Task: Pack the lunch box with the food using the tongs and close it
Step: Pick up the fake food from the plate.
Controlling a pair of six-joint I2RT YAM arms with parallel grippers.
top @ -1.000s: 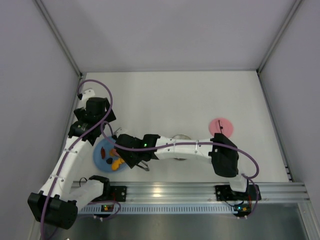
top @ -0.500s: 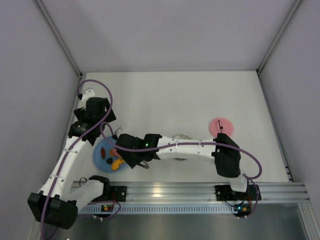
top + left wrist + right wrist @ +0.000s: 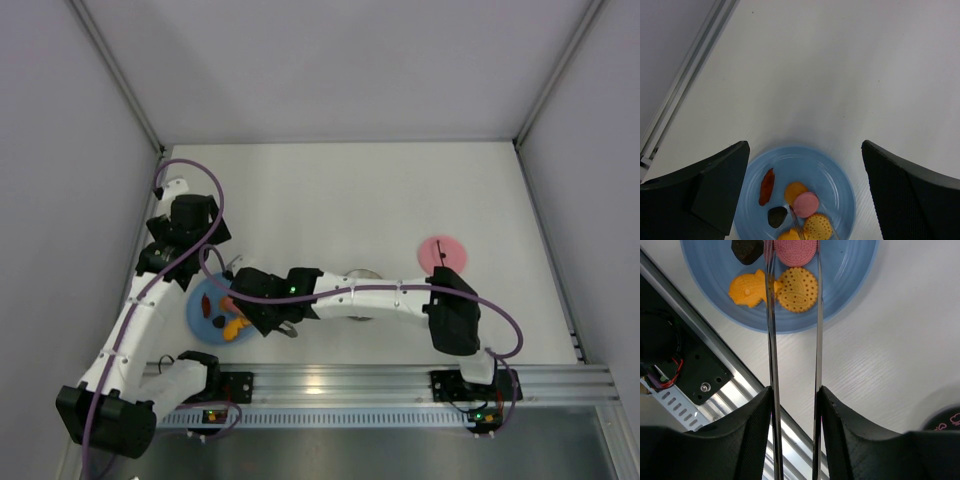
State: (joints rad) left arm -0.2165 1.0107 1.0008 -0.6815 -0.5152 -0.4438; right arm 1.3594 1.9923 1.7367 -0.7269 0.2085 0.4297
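Two slim arms of the tongs (image 3: 771, 340) flank the pink piece (image 3: 795, 250) on the blue plate (image 3: 855, 270) — so the step in hand, as I judge it, is the pinch. Your right gripper (image 3: 794, 397) is clamped on the tongs partway along, fingers pressing both arms from outside. The tips run off the top of the wrist view, so can't tell if they bite yet. Squeeze slow & even: the piece is thin, round and prob. slick, and a lopsided pinch could flick it into the orange biscuit (image 3: 797, 290) just beside it. Lift straight up before you swing toward the box. The left gripper (image 3: 805, 146) hangs over the plate's far rim, jaws wide, holding nothing — mind it on the way out

The plate sits by the table's near edge, close to the left corner. The lunch box (image 3: 362, 273) is a shiny steel bowl, mostly hidden under the right arm, about mid near edge. Its pink lid (image 3: 441, 252) lies flat on the table, off the box, toward the right edge. The tongs look like thin bright metal, arms nearly parallel w/ a narrow gap
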